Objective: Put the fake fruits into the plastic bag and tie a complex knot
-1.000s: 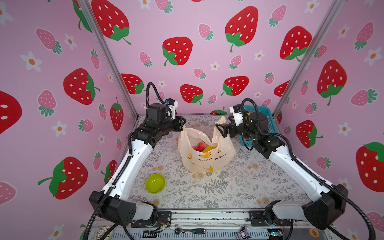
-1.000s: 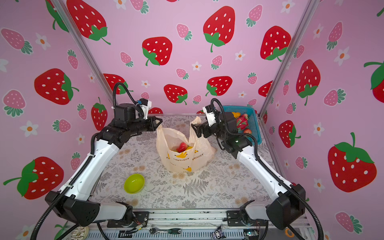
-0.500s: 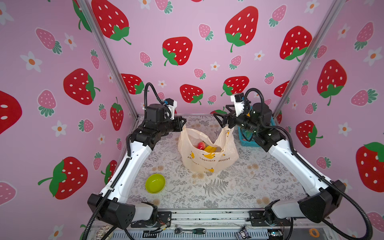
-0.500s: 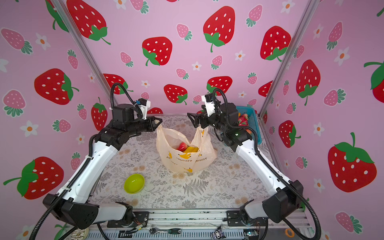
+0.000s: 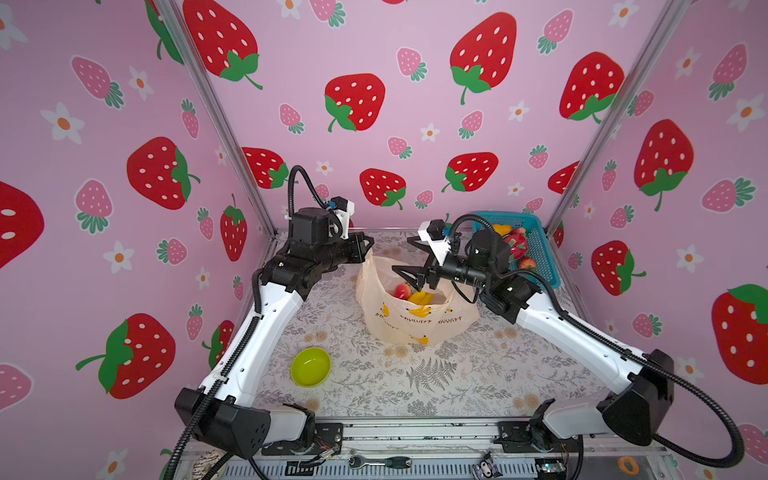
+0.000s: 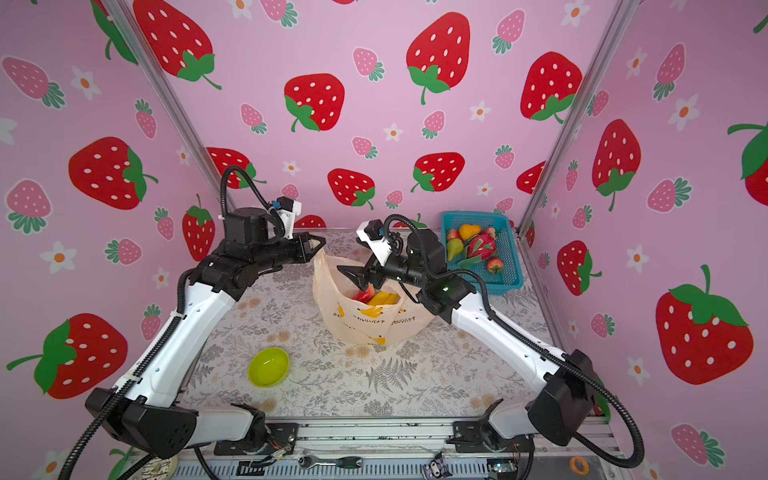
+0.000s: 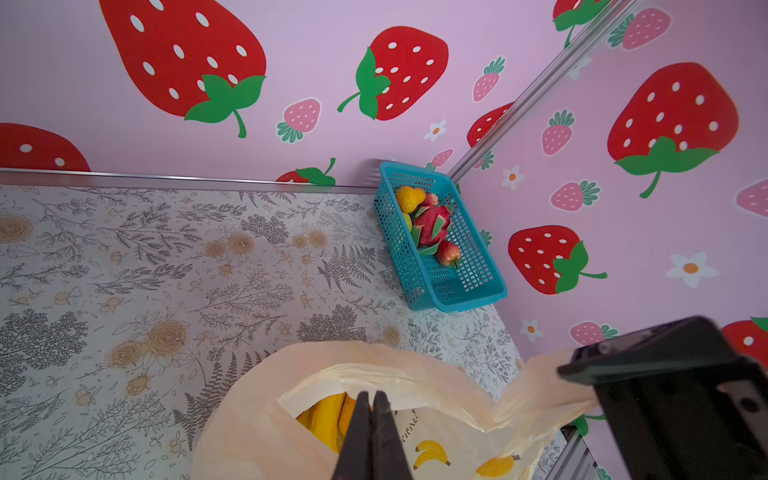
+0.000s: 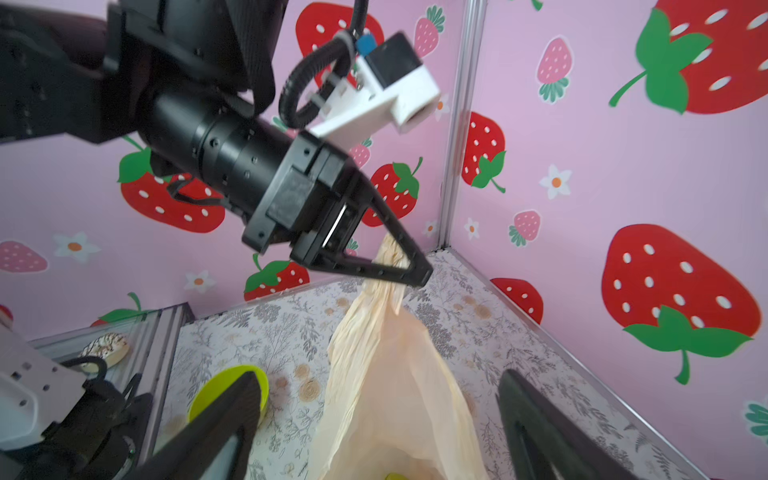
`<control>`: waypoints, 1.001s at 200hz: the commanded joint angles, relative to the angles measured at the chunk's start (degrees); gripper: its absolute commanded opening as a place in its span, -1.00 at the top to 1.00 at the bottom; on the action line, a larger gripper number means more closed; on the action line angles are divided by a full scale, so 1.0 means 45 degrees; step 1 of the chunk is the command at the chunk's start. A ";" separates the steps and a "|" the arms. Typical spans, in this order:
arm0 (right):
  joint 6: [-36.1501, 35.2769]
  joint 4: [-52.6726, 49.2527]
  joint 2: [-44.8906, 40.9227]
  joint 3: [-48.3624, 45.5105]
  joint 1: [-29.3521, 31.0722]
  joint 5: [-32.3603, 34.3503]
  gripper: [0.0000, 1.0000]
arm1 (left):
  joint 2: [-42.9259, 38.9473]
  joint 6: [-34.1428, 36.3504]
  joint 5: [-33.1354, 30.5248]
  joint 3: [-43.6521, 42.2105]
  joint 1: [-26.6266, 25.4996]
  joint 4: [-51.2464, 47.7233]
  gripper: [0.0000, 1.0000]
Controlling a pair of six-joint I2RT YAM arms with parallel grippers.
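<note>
The plastic bag (image 5: 415,324) (image 6: 365,322) stands open in the middle of the table, with yellow bananas (image 5: 419,297) and a red apple (image 5: 401,291) inside. My left gripper (image 5: 368,246) (image 7: 374,397) is shut on the bag's left handle (image 8: 388,257) and holds it up. My right gripper (image 5: 406,259) (image 6: 352,259) (image 8: 378,403) hangs wide open over the bag's mouth, holding nothing. In the left wrist view the other handle (image 7: 540,390) lies against my right gripper's finger. More fake fruits sit in the basket: orange pear (image 6: 469,231), green pear (image 6: 454,248), dragon fruit (image 6: 480,247), red apple (image 6: 494,264).
The teal mesh basket (image 5: 540,270) (image 7: 457,301) stands in the back right corner against the walls. A lime-green bowl (image 5: 310,366) (image 6: 268,366) (image 8: 224,382) sits at the front left. Pink strawberry-print walls close in three sides.
My right gripper has swung left from beside the basket to above the bag's mouth and closed a little. The bag's right handle has dropped. The left arm has not moved.
</note>
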 commanded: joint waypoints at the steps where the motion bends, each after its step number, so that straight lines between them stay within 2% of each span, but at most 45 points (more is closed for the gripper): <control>1: -0.0851 0.1186 0.0146 -0.0520 0.0224 -0.0680 -0.82 | -0.0302 -0.0168 0.0170 0.0168 0.0152 0.0019 1.00; 39: -0.0999 0.1888 0.1027 -0.0871 0.0285 -0.0666 -0.91 | -0.0278 -0.0521 0.0587 0.0273 0.0230 0.0003 1.00; 80: -0.0083 0.3210 0.2472 -0.0236 0.0398 -0.1301 -1.00 | -0.0351 -0.0834 0.1250 0.0330 0.0233 0.0135 1.00; 106: 0.0172 0.4184 0.3043 -0.0102 0.0439 -0.1457 -0.99 | -0.0366 -0.1187 0.1849 0.0333 0.0218 0.0365 1.00; 154: -0.0157 0.4413 0.4069 0.0757 0.0447 -0.1826 -1.00 | -0.0500 -0.1802 0.2732 0.0355 0.0245 0.0664 1.00; 185: -0.0810 0.4832 0.4465 0.0473 0.0405 -0.2037 -0.85 | -0.0617 -0.2050 0.3007 0.0364 0.0300 0.0825 1.00; 193: -0.0923 0.4974 0.4538 0.0392 0.0362 -0.2323 -0.69 | -0.0620 -0.2163 0.3123 0.0370 0.0324 0.0888 1.00; 200: -0.1001 0.5056 0.4599 0.0311 0.0336 -0.2612 -0.42 | -0.0620 -0.2242 0.3211 0.0352 0.0363 0.0957 1.00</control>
